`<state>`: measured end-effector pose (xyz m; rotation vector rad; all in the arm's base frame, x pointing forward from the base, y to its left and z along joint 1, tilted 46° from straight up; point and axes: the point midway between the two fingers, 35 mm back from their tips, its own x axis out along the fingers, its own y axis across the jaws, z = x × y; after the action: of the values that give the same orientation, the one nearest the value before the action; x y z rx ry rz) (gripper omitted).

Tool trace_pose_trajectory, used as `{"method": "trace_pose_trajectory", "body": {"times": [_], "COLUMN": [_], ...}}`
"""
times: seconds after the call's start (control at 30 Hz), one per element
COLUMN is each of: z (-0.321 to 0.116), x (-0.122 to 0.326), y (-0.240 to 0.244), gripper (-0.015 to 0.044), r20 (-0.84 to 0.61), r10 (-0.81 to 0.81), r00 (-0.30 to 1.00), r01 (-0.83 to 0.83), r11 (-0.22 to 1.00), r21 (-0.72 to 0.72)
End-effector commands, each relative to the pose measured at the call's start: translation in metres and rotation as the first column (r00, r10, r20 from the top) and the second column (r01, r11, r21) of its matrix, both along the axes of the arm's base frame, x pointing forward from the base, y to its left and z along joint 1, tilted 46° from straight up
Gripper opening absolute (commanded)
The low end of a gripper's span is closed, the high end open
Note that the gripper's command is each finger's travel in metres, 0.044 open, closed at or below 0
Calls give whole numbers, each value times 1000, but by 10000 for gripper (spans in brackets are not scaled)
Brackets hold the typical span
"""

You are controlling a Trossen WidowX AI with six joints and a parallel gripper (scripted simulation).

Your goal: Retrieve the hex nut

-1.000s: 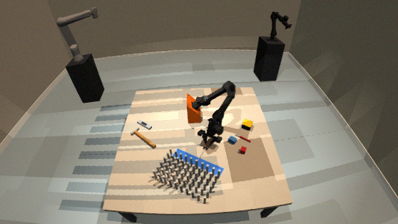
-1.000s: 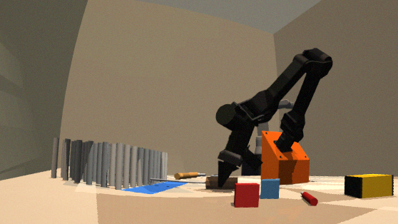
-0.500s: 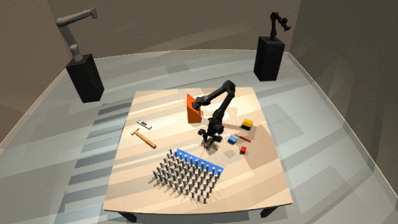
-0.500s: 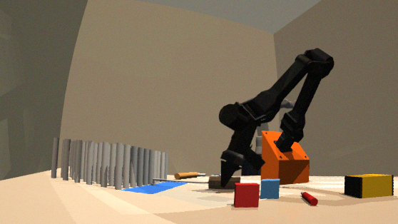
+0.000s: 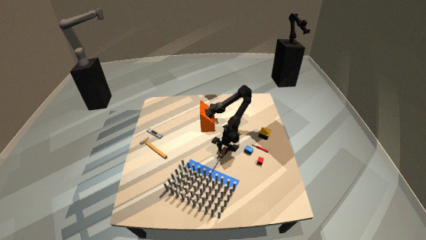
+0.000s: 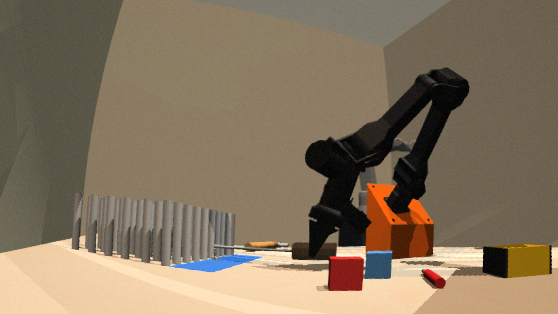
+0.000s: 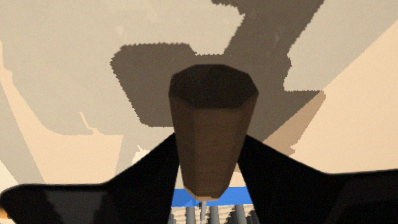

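My gripper (image 5: 222,152) (image 6: 314,251) (image 7: 206,137) is shut on the brown handle (image 5: 222,154) (image 6: 327,251) (image 7: 212,135) of a tool, low over the table before the taped strip. The tool's thin metal rod (image 5: 215,165) (image 6: 260,248) (image 7: 202,205) runs nearly level over the blue taped strip (image 5: 191,162) (image 6: 215,265) (image 7: 235,195) to the front row of standing grey spacers (image 5: 222,180) (image 6: 167,235) (image 7: 214,215). Its far end is hidden among or behind them; how deep it reaches I cannot tell. The spacers in view stand upright. I cannot make out the hex nut.
A hammer (image 5: 154,148) (image 6: 261,244) and a grey tool (image 5: 154,133) lie left in the top view. A blue cube (image 5: 248,149) (image 6: 378,265), red cube (image 5: 260,160) (image 6: 346,273), red pen-like tool (image 5: 262,148) (image 6: 434,278) and yellow block (image 5: 265,133) (image 6: 530,260) are right. An orange block (image 5: 207,123) (image 6: 405,240) stands behind.
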<state>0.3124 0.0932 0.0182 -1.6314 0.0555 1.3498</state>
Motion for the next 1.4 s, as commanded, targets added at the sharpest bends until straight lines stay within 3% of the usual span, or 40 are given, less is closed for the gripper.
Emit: {"method": "trace_pose_trajectory", "body": {"times": [0.0, 0.63, 1.37], "z": [6, 25, 100], "x": [3, -32, -34], "y": [-3, 4, -77], "gripper": [0, 0, 0], "r20": [13, 6, 6], "r10": [0, -4, 3], "r00": [1000, 1000, 1000], "r01": [0, 4, -3], "r11": [1000, 1000, 1000], "r21": [2, 1, -9]}}
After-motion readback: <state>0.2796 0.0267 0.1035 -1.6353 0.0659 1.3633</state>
